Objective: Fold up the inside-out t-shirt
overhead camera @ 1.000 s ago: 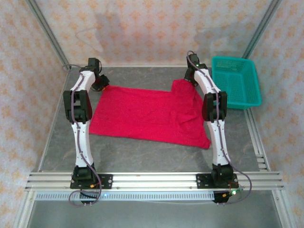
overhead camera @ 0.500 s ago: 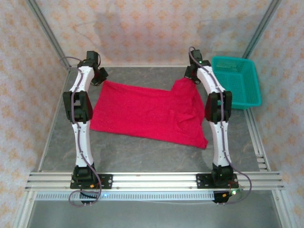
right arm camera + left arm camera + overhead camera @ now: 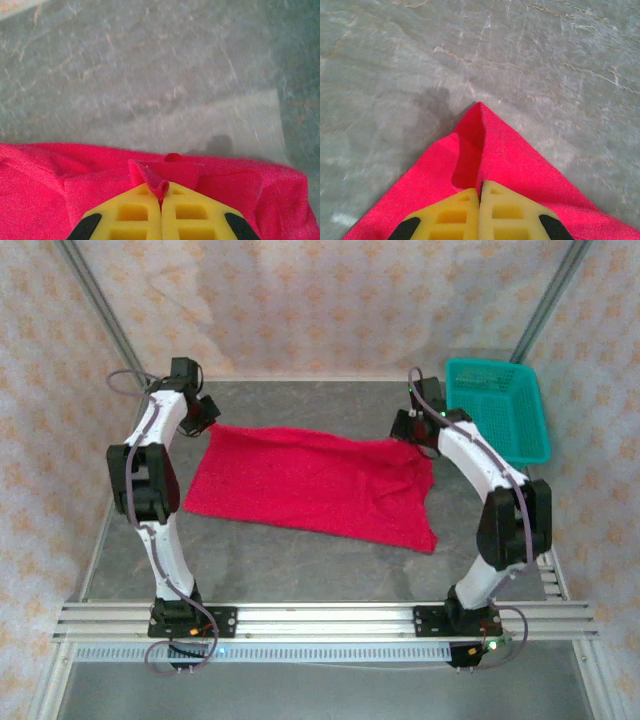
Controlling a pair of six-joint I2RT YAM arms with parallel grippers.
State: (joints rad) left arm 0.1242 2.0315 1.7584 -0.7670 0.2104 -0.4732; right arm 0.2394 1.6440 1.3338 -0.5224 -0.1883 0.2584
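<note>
The inside-out t-shirt (image 3: 310, 485) is a bright red cloth stretched across the middle of the grey table. My left gripper (image 3: 207, 422) is shut on its far left corner. In the left wrist view the yellow fingers (image 3: 450, 215) pinch a pointed corner of the t-shirt (image 3: 520, 165), lifted a little above the table. My right gripper (image 3: 413, 437) is shut on the far right edge. From the right wrist, a small fold of the t-shirt (image 3: 150, 180) sticks out between the closed yellow fingers (image 3: 200, 212). The near hem lies flat.
A teal plastic basket (image 3: 497, 410) stands at the back right, close to the right arm. Aluminium rails (image 3: 320, 618) run along the near edge. Papered walls close in the back and sides. Bare grey table (image 3: 300, 565) lies in front of the shirt.
Both grippers have moved up, pulling the far edge taut. The heaped fold at the far right has flattened out. The left gripper has finished closing on its corner.
</note>
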